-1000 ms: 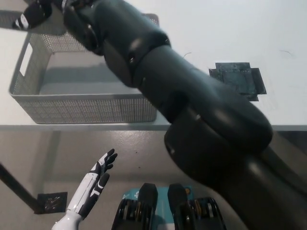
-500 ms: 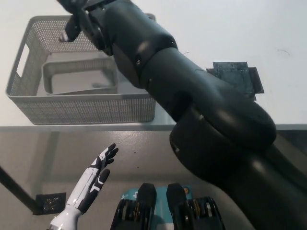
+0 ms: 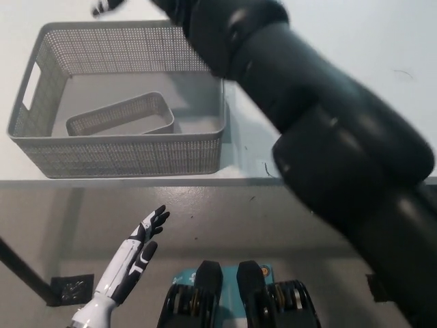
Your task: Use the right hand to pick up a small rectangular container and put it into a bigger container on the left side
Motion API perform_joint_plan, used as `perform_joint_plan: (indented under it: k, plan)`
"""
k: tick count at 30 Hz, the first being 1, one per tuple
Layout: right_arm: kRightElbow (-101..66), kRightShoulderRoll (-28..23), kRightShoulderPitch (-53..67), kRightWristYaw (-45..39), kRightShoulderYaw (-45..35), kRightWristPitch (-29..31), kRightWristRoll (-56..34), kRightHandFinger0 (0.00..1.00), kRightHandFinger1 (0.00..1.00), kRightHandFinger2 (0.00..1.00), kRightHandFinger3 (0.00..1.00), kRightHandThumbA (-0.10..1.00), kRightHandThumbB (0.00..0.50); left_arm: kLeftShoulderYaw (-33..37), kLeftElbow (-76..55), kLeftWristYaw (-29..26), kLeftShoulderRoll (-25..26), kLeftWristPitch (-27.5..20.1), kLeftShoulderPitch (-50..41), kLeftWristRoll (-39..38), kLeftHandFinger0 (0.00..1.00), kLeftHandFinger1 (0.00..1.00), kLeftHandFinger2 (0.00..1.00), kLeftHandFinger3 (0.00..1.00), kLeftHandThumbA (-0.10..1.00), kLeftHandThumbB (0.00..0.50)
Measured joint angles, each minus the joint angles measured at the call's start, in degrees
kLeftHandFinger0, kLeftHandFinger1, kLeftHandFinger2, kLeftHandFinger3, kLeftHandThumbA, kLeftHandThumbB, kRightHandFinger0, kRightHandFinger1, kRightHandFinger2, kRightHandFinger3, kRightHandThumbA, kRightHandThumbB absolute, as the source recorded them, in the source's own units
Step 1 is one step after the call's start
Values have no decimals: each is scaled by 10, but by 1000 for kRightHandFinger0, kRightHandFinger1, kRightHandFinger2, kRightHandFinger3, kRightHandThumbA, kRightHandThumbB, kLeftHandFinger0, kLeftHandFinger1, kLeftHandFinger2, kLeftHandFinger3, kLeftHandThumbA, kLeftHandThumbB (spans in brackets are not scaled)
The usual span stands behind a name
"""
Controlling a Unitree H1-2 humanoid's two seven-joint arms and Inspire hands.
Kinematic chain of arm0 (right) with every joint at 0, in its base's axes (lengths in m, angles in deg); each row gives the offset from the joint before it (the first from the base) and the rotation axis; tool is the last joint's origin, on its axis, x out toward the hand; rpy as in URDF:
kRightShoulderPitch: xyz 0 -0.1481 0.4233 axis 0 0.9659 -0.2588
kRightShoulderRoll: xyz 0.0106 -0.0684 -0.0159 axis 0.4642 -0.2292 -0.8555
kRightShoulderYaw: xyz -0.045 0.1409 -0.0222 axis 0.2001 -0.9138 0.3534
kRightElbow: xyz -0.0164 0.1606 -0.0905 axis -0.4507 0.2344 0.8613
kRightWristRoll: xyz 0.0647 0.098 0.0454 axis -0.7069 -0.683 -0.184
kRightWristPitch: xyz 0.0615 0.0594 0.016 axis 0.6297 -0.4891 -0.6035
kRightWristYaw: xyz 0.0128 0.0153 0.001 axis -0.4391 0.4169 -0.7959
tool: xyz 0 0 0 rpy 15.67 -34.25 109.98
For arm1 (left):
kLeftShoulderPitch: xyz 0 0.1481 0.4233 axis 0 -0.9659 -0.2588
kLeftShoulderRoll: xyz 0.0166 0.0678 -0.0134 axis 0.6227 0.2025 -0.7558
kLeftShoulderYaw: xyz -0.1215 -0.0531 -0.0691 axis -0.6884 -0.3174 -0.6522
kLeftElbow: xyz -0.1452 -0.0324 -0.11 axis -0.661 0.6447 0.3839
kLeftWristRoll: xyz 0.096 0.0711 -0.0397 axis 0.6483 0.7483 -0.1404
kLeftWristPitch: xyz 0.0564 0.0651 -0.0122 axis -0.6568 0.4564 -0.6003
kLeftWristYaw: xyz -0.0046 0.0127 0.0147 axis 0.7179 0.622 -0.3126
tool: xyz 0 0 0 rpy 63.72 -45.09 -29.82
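1. You are seeing the small basket [image 3: 120, 114] lying inside the big basket [image 3: 123, 156] on the table [image 3: 341, 27], tilted toward its front left part.
2. Your right hand [image 3: 106, 7] is showing only at the top edge; you cannot tell its grip.
3. Your left hand [image 3: 140, 247] is resting low, below the table edge, fingers spread and holding nothing.
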Motion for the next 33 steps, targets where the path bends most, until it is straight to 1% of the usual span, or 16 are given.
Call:
perform_joint_plan:
  k: [2, 8, 11, 14, 18, 19, 22, 25, 26, 27, 28, 29, 30, 31, 32, 33]
  plan:
    - [-53, -31, -1, 0, -24, 19, -12, 1000, 1000, 1000, 1000, 1000, 390, 0, 0, 0, 0, 0, -1, 0, 1000, 1000, 1000, 1000, 1000, 341]
    - [-185, -85, 43, -8, -50, 21, -16, 1000, 1000, 1000, 1000, 1000, 355, 0, 2, 0, 0, 1, -4, 0, 1000, 1000, 1000, 1000, 1000, 347]
    - [-230, -100, 78, -13, -59, 19, -17, 1000, 1000, 1000, 1000, 1000, 311, 0, 3, 0, 0, 1, -5, 0, 1000, 1000, 1000, 1000, 1000, 344]
    - [-292, -118, 138, -18, -73, 18, -24, 1000, 1000, 1000, 1000, 1000, 331, 0, 4, 0, 0, 2, -6, 0, 1000, 1000, 1000, 1000, 1000, 337]
    - [-377, -142, 249, -22, -87, 17, -28, 1000, 1000, 1000, 1000, 1000, 314, 0, 7, 0, 0, 2, -7, 0, 1000, 1000, 1000, 1000, 1000, 325]
    - [-393, -146, 272, -22, -89, 17, -28, 1000, 1000, 1000, 1000, 1000, 405, 0, 8, 0, 0, 2, -7, 0, 1000, 1000, 1000, 1000, 1000, 326]
    - [-452, -155, 366, -22, -93, 17, -29, 1000, 1000, 1000, 1000, 1000, 491, 0, 13, 0, -1, 2, -7, 0, 1000, 1000, 1000, 1000, 1000, 328]
    - [-499, -158, 453, -22, -93, 17, -32, 1000, 1000, 1000, 1000, 975, 383, 0, 19, 0, -1, 2, -7, 0, 1000, 1000, 1000, 1000, 1000, 311]
    - [-512, -158, 477, -22, -93, 17, -32, 1000, 1000, 1000, 1000, 956, 370, 0, 20, 0, -1, 2, -7, 0, 1000, 1000, 1000, 1000, 1000, 311]
    - [-531, -157, 517, -21, -93, 17, -33, 1000, 1000, 1000, 1000, 424, 175, 0, 22, 0, -1, 2, -8, 0, 1000, 1000, 1000, 1000, 1000, 306]
    - [-549, -156, 553, -21, -93, 17, -33, 1000, 1000, 1000, 1000, 504, 131, 1, 24, 0, -2, 2, -8, 0, 1000, 1000, 1000, 1000, 1000, 315]
    - [-565, -153, 581, -20, -93, 17, -34, 1000, 1000, 1000, 1000, 860, 174, 1, 25, 0, -2, 2, -8, 0, 1000, 1000, 1000, 1000, 1000, 316]
    - [-573, -151, 592, -20, -93, 17, -35, 1000, 1000, 1000, 1000, 1000, 119, 1, 25, 0, -2, 2, -8, 0, 1000, 1000, 1000, 1000, 1000, 316]
    - [-605, -143, 638, -16, -90, 20, -40, 1000, 1000, 1000, 1000, 1000, 250, 1, 27, 0, -2, 2, -9, 0, 1000, 1000, 1000, 1000, 1000, 304]
    - [-622, -135, 666, -15, -87, 20, -41, 1000, 1000, 1000, 1000, 962, 327, 1, 28, 0, -2, 2, -9, 0, 1000, 1000, 1000, 1000, 1000, 305]
    - [-639, -129, 696, -13, -83, 21, -43, 1000, 1000, 1000, 1000, 807, 317, 1, 30, 0, -3, 2, -9, 0, 1000, 1000, 1000, 1000, 1000, 302]
